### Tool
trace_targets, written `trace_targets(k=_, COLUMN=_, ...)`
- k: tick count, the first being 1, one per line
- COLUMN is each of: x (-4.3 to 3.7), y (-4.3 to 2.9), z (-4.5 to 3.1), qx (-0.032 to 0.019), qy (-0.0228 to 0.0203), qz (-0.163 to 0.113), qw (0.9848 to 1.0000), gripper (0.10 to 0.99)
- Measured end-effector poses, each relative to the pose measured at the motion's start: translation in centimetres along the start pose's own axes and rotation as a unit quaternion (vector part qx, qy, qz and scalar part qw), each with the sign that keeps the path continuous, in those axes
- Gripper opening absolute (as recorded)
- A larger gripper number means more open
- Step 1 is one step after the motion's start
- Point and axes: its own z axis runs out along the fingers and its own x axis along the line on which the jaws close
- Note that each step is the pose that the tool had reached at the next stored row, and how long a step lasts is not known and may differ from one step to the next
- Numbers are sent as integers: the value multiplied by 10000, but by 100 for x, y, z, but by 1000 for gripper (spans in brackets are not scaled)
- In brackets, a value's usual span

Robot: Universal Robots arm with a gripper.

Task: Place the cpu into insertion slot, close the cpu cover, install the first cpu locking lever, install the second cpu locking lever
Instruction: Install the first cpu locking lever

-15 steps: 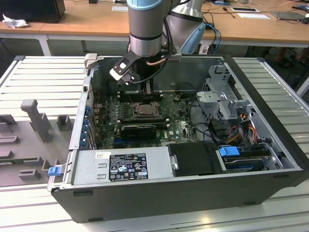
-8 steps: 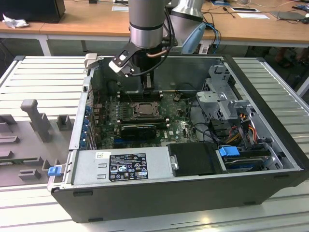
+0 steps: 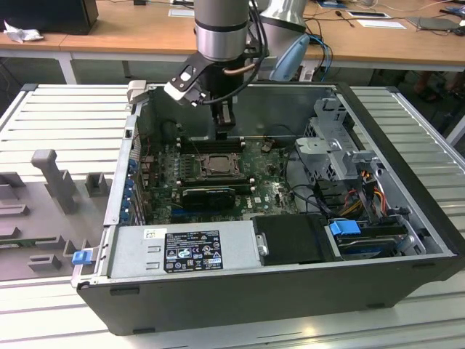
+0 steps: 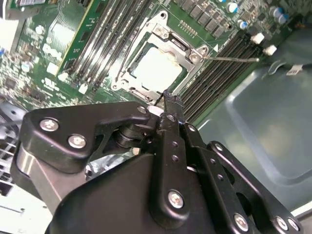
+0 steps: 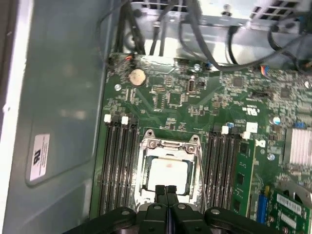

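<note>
The pale square cpu [image 4: 157,67] [image 5: 168,171] lies in the insertion slot [image 3: 216,166], whose grey rim [image 4: 127,80] sits on green board. Flat over the chip lies the cpu cover [image 5: 168,144] [image 4: 171,41], a grey metal frame. One thin locking lever [image 4: 233,59] sticks out sideways over the memory slots. Another thin lever [image 5: 201,168] runs along the socket's side. My gripper [image 3: 224,133] [image 4: 168,100] [image 5: 165,189] hovers just above the socket's edge, shut with nothing between its black fingers.
Long black memory slots [image 5: 117,165] [image 5: 222,170] flank the socket. The open case holds a power supply [image 3: 185,251], a drive cage [image 3: 341,145] and cables [image 3: 356,196]. A grey case wall [image 5: 58,97] stands close to the board. Grey fixtures [image 3: 51,171] sit at the exterior view's left.
</note>
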Motion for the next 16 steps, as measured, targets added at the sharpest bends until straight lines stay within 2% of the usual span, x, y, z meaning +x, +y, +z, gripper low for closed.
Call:
trace_targets(k=2, x=0, y=0, z=1, qx=14, qy=17, qz=-327, qw=9995, gripper=106)
trace_targets(k=6, x=0, y=0, z=1, qx=31, qy=36, qz=-724, qw=9974, gripper=106)
trace_targets(k=8, x=0, y=0, z=2, qx=43, qy=50, qz=-1015, qw=9948, gripper=106)
trace_targets(k=10, x=0, y=0, z=2, qx=51, qy=59, qz=-1193, qw=9928, gripper=106)
trace_targets(k=13, x=0, y=0, z=2, qx=67, qy=77, qz=-1559, qw=9877, gripper=106)
trace_targets(k=15, x=0, y=0, z=2, qx=73, qy=84, qz=-1703, qw=9853, gripper=106)
trace_targets(k=16, x=0, y=0, z=2, qx=77, qy=88, qz=-1795, qw=9837, gripper=106)
